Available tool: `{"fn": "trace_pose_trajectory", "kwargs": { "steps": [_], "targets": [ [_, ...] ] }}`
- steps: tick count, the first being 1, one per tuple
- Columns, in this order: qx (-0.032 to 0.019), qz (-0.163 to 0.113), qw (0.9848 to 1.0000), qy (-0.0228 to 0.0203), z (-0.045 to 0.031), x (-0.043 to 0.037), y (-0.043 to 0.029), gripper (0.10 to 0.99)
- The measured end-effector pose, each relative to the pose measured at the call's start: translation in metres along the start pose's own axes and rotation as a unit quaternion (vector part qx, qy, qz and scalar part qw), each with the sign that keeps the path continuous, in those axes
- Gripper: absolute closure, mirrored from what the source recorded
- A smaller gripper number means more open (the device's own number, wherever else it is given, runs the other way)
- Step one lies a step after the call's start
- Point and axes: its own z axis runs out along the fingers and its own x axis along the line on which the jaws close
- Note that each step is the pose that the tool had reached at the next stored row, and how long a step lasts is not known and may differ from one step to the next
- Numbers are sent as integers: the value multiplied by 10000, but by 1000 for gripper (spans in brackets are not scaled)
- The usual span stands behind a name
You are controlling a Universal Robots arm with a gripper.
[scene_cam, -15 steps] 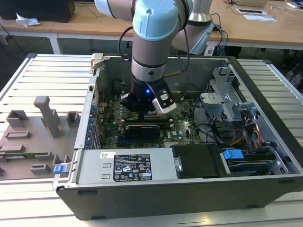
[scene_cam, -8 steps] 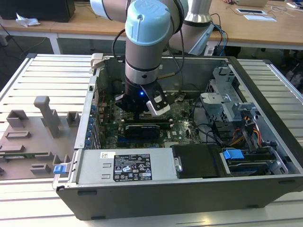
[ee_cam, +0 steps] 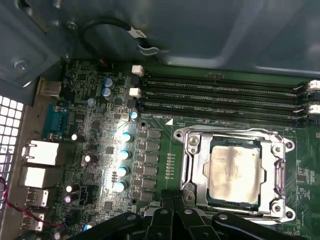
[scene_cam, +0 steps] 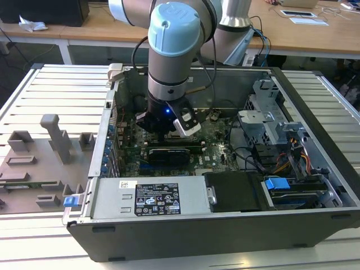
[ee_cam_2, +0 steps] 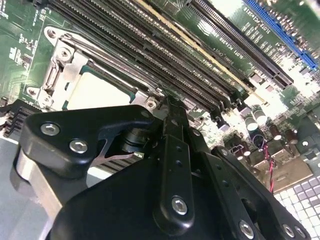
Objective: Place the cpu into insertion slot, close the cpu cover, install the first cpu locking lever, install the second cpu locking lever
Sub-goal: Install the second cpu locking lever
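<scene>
One gripper: I see my fingers drawn together into a narrow black point, holding nothing, tip down just beside the socket edge; I judge that pose suits pushing a thin part, not lifting.
Cpu: it sits flat inside the insertion slot, dull silver top facing up, so I read the placing step as done.
Cpu cover: the silver frame lies down around the chip, its window leaving the metal top bare, in both wrist views.
Locking levers: I cannot tell from these views whether either is latched.
Memory slots: long dark rows run just beyond the socket, near enough that I keep the tip narrow.
Computer case: open on the slatted counter, with my arm reaching straight down into it.
</scene>
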Motion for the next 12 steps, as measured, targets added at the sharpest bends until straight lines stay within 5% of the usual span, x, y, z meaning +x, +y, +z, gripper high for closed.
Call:
{"fn": "trace_pose_trajectory", "kwargs": {
  "steps": [12],
  "targets": [
    [-45, -40, 10000, -8, 5, 8, -27, 980]
  ]
}}
